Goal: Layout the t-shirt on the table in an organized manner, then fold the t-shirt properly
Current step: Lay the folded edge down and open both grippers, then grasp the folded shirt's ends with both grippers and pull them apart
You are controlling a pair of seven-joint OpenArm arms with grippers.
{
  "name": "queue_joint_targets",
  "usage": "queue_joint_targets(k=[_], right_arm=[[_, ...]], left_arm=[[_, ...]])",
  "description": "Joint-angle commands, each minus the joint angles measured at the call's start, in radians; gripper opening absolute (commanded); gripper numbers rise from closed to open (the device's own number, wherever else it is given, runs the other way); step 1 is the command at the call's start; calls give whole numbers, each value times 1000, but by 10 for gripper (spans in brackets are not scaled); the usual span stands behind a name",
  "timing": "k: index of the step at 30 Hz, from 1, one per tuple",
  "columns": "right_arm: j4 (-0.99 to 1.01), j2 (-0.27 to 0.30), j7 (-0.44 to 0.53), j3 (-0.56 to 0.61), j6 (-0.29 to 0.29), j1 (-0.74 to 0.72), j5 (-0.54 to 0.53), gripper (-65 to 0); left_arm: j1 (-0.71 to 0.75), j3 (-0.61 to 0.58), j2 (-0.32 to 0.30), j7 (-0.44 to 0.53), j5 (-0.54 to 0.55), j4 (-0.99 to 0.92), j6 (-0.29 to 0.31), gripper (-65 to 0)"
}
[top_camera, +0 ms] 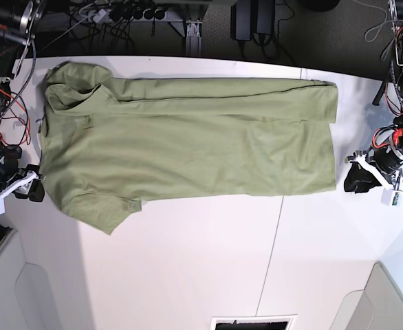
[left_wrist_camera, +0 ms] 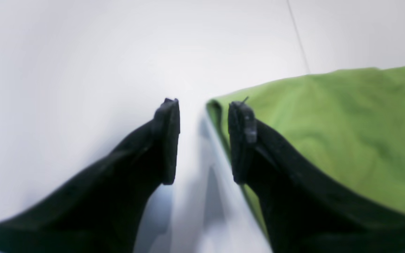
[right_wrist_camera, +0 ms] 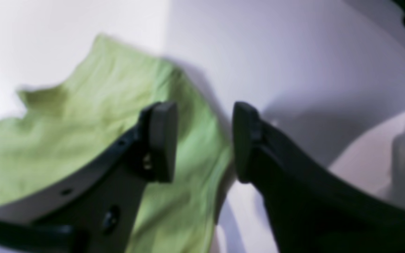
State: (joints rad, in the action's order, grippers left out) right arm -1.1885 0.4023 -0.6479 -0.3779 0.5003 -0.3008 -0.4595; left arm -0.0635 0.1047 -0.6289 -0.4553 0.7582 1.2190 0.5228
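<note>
Both wrist views are blurred, so cloth detail is lost, and the base view crops both arms at the frame edges. One t-shirt lies spread across the far half of the table, hem toward 3 o'clock, collar toward 9; one sleeve is folded over near 10 o'clock, the other juts out at 7. Two grippers show: the left gripper and the right gripper each stand parted, gripping nothing, just beside the shirt's edge.
</note>
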Motion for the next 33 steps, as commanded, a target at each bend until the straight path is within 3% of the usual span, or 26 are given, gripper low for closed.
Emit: queue_joint_targets(k=[1, 6, 14, 17, 21, 23, 26, 30, 33], right_arm=[[24, 21, 25, -6, -4, -50, -8, -376], [162, 21, 24, -6, 22, -132, -4, -285], [229, 21, 24, -5, 47, -139, -4, -285], [253, 18, 24, -3, 47, -139, -4, -285], [259, 13, 24, 32, 65, -139, -7, -291], [258, 14, 24, 62, 66, -141, -20, -340], [256, 13, 25, 109, 65, -145, -18, -464], [254, 13, 22, 145, 64, -148, -16, -650], [251, 21, 16, 144, 64, -147, -16, -650]], left_arm=[[-31, -1, -19, 17, 28, -10, 21, -392], [-37, -39, -12, 0, 54, -39, 69, -392], [-37, -92, 45, 10, -41, -68, 63, -393], [-39, -122, 53, 37, -66, -92, 10, -395], [-40, -134, 55, 53, -86, -93, 1, -500], [-45, -134, 54, 52, -87, -93, 1, -569], [-52, -134, 48, 50, -89, -93, 5, -642], [-56, -134, 26, 50, -89, -89, 23, -650], [-55, -134, 0, 19, -66, -69, 114, -650]])
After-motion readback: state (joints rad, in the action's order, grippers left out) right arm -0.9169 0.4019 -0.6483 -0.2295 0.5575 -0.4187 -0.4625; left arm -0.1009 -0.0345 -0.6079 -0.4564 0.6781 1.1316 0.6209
